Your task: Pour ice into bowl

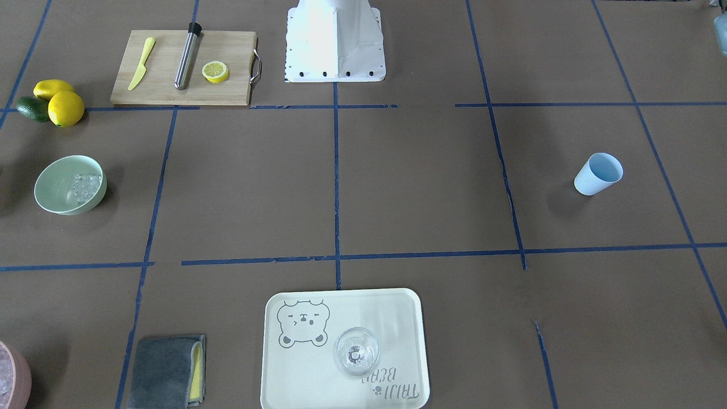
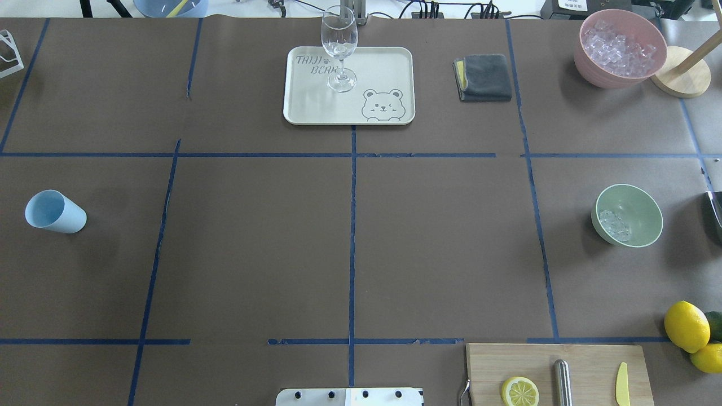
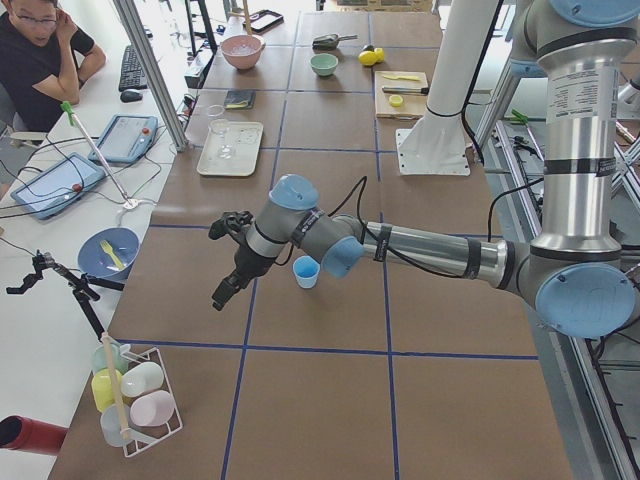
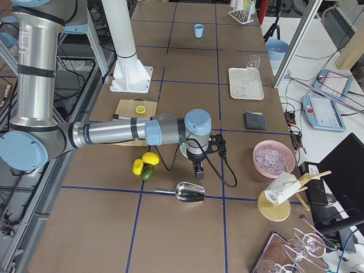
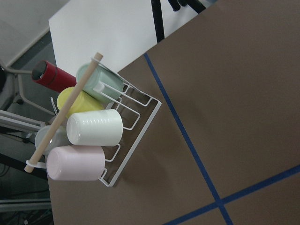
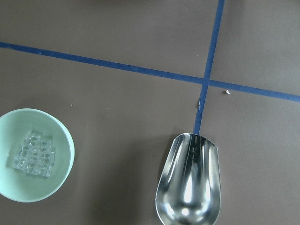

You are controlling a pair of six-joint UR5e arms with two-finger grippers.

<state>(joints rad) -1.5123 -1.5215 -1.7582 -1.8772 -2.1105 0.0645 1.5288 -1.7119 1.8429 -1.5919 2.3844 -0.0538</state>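
Note:
The pale mint-green bowl (image 2: 640, 210) stands at the table's right side and holds a handful of clear ice cubes (image 2: 615, 224). Bowl (image 6: 63, 140) and ice (image 6: 33, 156) also show in the right wrist view. The light blue cup (image 2: 55, 212) stands upright at the far left and looks empty. My left gripper (image 3: 220, 298) hovers beside the cup (image 3: 306, 271), shown only in the exterior left view. My right gripper (image 4: 197, 170) hangs by the bowl, shown only in the exterior right view. I cannot tell whether either is open or shut.
A metal scoop (image 6: 187, 183) lies on the table beside the bowl. A pink bowl (image 2: 589, 59) of ice stands at the far right. A tray (image 2: 389, 62) bears a wine glass (image 2: 339, 51). A cutting board (image 2: 586, 361), lemons (image 2: 686, 326), a cloth (image 2: 485, 77) and a cup rack (image 5: 136, 117) lie around.

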